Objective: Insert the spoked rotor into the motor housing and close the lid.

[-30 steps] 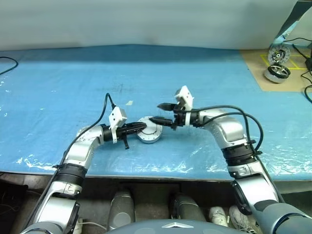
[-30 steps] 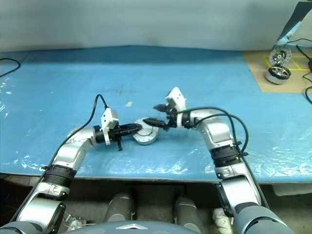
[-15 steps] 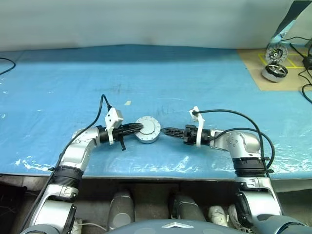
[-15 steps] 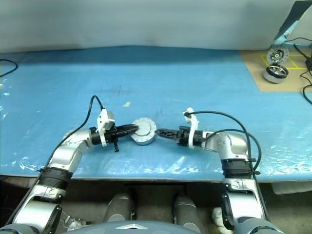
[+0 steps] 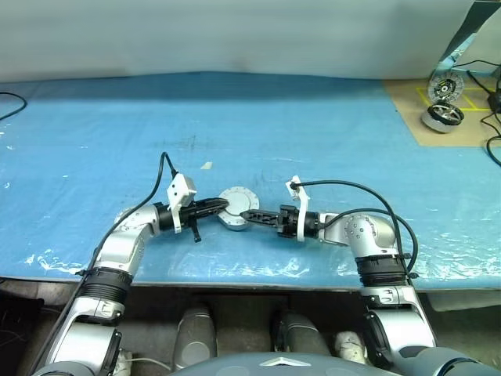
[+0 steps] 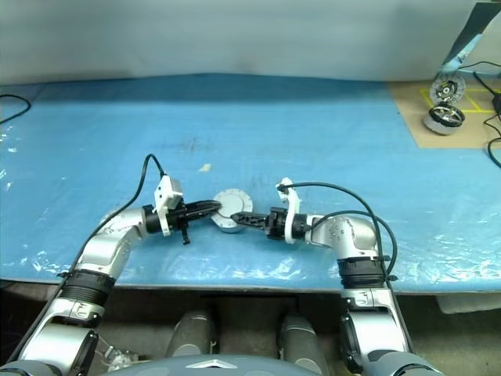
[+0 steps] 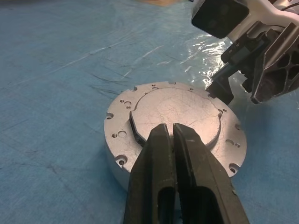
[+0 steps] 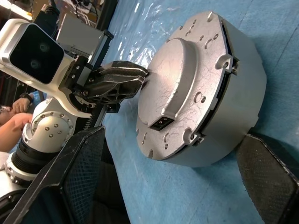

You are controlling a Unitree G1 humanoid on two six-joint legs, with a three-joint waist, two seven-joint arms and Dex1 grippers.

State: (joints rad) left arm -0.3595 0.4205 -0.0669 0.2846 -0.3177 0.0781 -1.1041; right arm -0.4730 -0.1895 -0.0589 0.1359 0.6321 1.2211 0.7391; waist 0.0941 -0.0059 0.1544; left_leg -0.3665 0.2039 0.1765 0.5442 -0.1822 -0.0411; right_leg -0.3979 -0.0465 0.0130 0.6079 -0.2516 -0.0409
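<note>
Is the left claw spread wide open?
No, the left gripper has its two black fingers pressed together, tips resting on the lid.

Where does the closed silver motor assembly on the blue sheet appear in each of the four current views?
Left eye view: motor assembly at centre, between the two tools.
Right eye view: motor assembly left of centre, between them.
Left wrist view: motor assembly at centre, behind the shut left tool.
Right wrist view: motor assembly upper right, between the open right tool's fingers.
Shared landmark: the left tool touching its lid's raised middle.
</note>
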